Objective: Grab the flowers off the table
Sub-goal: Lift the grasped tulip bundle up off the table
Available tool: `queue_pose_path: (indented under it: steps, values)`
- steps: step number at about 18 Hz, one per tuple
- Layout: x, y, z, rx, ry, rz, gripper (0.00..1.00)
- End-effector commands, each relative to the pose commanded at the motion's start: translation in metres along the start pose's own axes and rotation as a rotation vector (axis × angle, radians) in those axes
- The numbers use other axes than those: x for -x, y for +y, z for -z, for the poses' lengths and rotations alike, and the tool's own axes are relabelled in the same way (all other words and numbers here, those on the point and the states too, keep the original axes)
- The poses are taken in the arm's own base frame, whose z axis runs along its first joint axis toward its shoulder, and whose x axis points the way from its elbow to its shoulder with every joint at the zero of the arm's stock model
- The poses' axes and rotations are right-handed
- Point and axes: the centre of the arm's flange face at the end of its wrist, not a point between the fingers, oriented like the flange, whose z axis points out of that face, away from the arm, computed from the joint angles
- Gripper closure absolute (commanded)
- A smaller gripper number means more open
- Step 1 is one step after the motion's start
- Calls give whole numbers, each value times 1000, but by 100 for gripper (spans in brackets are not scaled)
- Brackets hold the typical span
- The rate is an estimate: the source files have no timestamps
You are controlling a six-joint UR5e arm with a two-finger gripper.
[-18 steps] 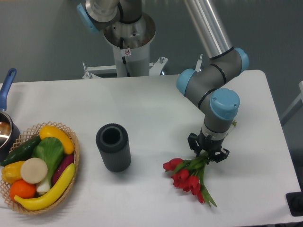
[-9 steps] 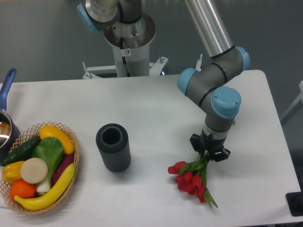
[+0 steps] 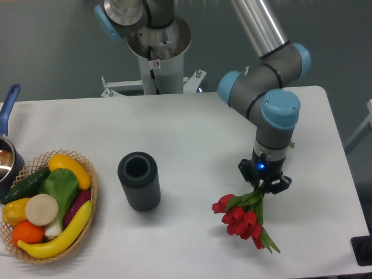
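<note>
The flowers (image 3: 243, 217), a bunch of red tulips with green stems and leaves, hang tilted at the front right of the white table (image 3: 192, 128). Their blooms point down and to the left, and a green leaf tip reaches toward the front edge. My gripper (image 3: 264, 186) points down at a slight tilt and is shut on the stems at the bunch's upper end. The band on the stems is hidden by the fingers. Whether the lowest blooms still touch the tabletop cannot be told.
A dark grey cylinder (image 3: 139, 181) stands upright left of the flowers. A wicker basket (image 3: 93, 185) of fruit and vegetables sits at the front left, with a blue-handled pot (image 3: 7, 152) behind it. The arm's base (image 3: 158, 49) rises beyond the far edge.
The gripper has risen a little and moved slightly to the right, and the tulip bunch has travelled with it. The basket and the cylinder are where they were.
</note>
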Motion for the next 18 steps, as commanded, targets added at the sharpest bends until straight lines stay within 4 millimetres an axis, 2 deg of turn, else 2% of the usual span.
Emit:
queue_pose_path:
  steps: [2, 3, 4, 7, 13, 17, 18]
  values:
    - [4, -7, 20, -73, -7, 1, 72]
    - [9, -6, 44, -130, -26, 11, 72]
    - [11, -6, 55, -174, -28, 14, 72]
    - [14, -8, 77, -310, -9, 27, 72]
    - [24, -11, 122, -575, 67, 179, 72]
    - [35, 5, 147, -696, 91, 235, 72]
    - [40, 15, 155, -727, 92, 252, 72]
